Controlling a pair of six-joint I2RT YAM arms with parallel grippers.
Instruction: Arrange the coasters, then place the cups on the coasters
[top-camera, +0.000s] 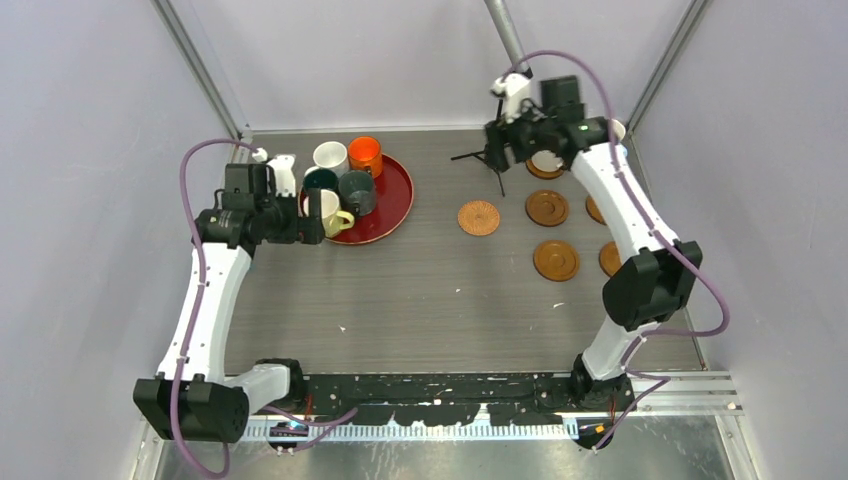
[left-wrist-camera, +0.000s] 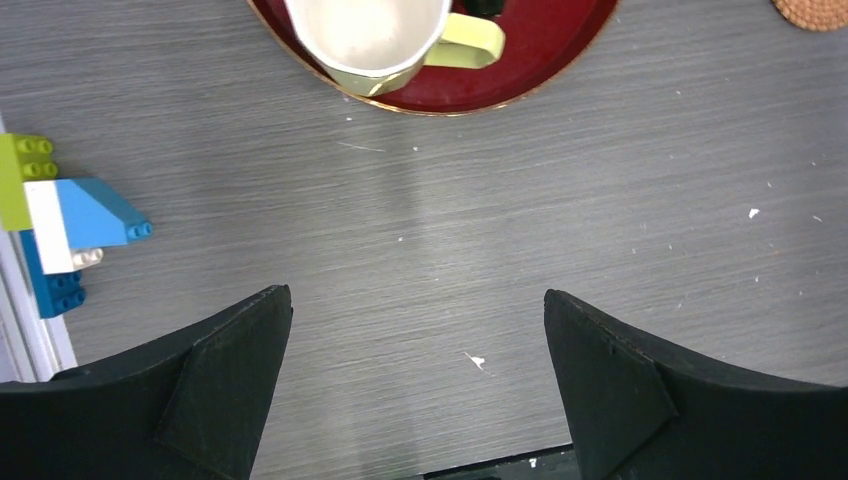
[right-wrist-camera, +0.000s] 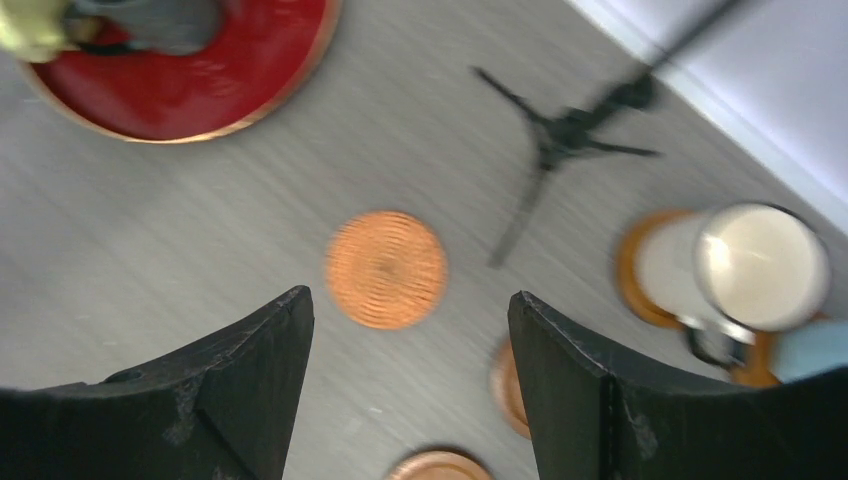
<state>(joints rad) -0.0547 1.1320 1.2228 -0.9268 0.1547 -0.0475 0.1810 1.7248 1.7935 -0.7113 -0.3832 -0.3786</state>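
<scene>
Done: coasters (top-camera: 556, 260) laid at right; cream cup (right-wrist-camera: 760, 268) on one.
Your remainder: five cups (top-camera: 357, 190) on red tray (top-camera: 392, 205), upper left.
Left end effector (left-wrist-camera: 417, 300): wide apart, empty.
Right end effector (right-wrist-camera: 410, 300): wide apart, empty.

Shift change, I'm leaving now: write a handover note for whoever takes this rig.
Left pincer: open, empty, beside the red tray.
Right pincer: open, empty, raised near the cream cup.
Done: coasters spread on the right side; cream cup stands on one, light blue cup beside it.
Left: five cups on the tray to move onto free coasters, the woven coaster among them.
</scene>
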